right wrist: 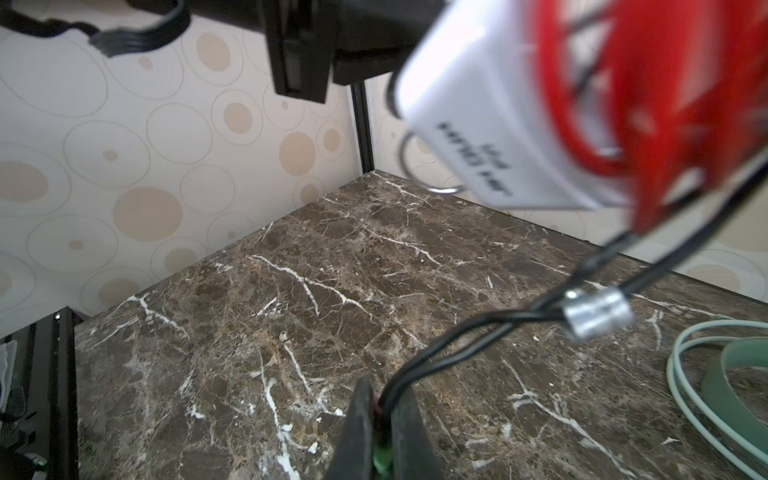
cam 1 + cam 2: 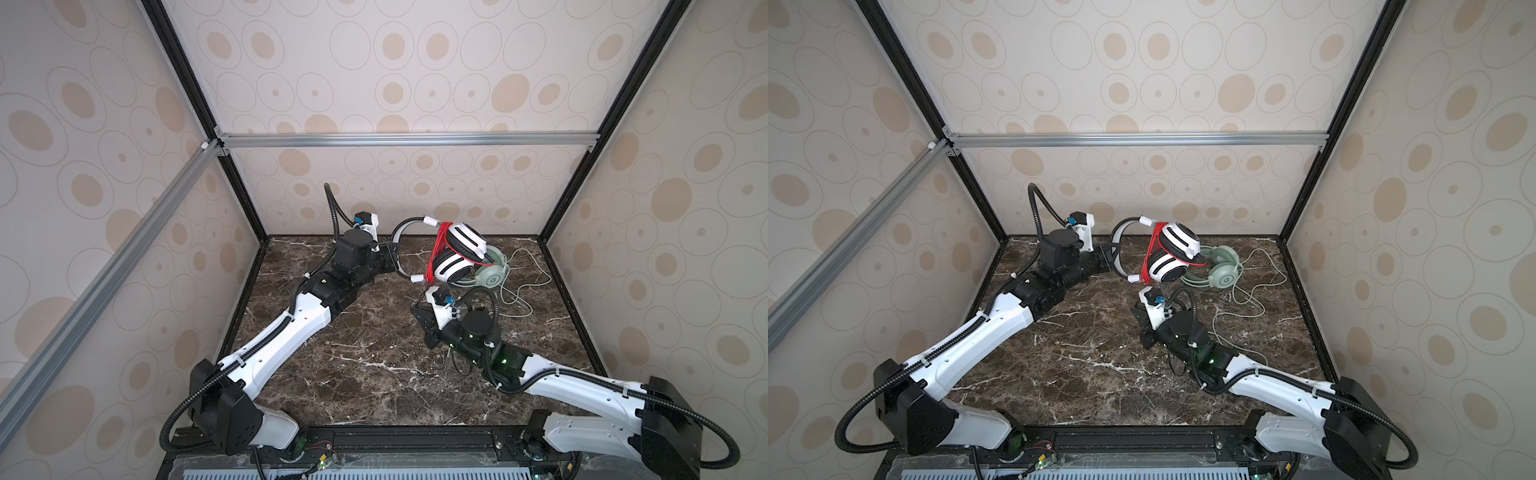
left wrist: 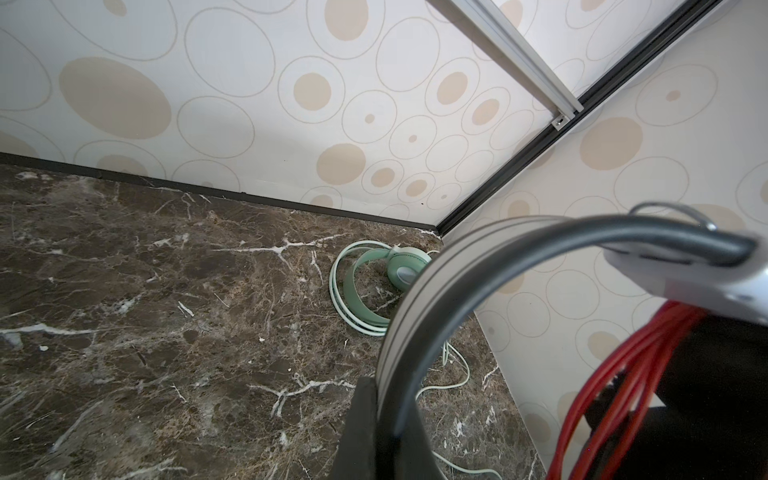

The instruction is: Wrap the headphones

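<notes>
Nearest to us in both top views is the black rail [image 2: 415, 440] along the front edge, where the two arms are mounted. Beyond it lies the dark marble table [image 2: 353, 353].

The left gripper [image 2: 392, 258] is clamped on the grey headband of the white headset [image 2: 457, 257], and the left wrist view shows the band pinched between its dark fingers [image 3: 359, 428]. The headset is held up off the table toward the back, right of centre. Its two white-and-black ear cups are stacked close together, and the red cord [image 2: 440, 245] is looped many times around them.

The right gripper [image 1: 383, 411] sits lower and nearer the front, below the headset. Its jaws are closed on the thin black tail end of that cord. A green bit and a reddish bit show between the fingertips. A small silver cylinder [image 1: 598, 313] sits on the black leads partway up to the headset.

The mint-green headset [image 2: 492, 276] lies flat on the table just behind and to the right of the white one. Its pale cord [image 2: 523, 286] is strewn in loose loops toward the right wall.

As for writing, we see a round mark on the green ear cup [image 2: 1227, 280] that looks like a letter G. On the white slider block of the held headset, the right wrist view shows two lines of black print [image 1: 478, 166], too blurred for us to read.
</notes>
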`<state>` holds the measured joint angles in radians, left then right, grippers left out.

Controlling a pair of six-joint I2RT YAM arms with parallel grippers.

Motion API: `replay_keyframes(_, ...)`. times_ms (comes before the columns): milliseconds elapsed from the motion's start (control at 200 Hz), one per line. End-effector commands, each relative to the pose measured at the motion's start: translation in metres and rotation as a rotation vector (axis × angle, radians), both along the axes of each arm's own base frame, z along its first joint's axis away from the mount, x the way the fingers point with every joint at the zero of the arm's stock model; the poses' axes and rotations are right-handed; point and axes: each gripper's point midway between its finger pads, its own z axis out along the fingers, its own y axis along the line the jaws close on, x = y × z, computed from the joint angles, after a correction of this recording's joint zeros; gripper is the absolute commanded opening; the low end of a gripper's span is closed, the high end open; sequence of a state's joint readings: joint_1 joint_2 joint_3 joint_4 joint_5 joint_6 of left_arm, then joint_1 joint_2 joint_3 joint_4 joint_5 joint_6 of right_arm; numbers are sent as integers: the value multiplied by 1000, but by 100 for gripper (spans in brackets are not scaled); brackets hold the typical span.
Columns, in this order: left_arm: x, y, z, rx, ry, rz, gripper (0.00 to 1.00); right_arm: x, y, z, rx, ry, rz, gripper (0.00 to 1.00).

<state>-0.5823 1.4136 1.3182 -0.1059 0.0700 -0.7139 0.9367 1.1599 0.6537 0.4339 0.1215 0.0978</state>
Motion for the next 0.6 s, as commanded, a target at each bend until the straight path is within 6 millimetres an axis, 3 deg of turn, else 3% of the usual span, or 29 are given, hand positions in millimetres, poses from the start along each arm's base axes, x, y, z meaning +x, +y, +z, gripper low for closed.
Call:
replay_keyframes(0,9,9,61,-128,-163,69,0,-17,17,5,-87,-21,59,0)
replay_keyframes(310,15,25,11,93,-144,125,0,-29,12,60,-166,-24,65,0)
replay_keyframes(595,9,16,-19,233,-138,33,0,-21,15,79,-284,30,43,0)
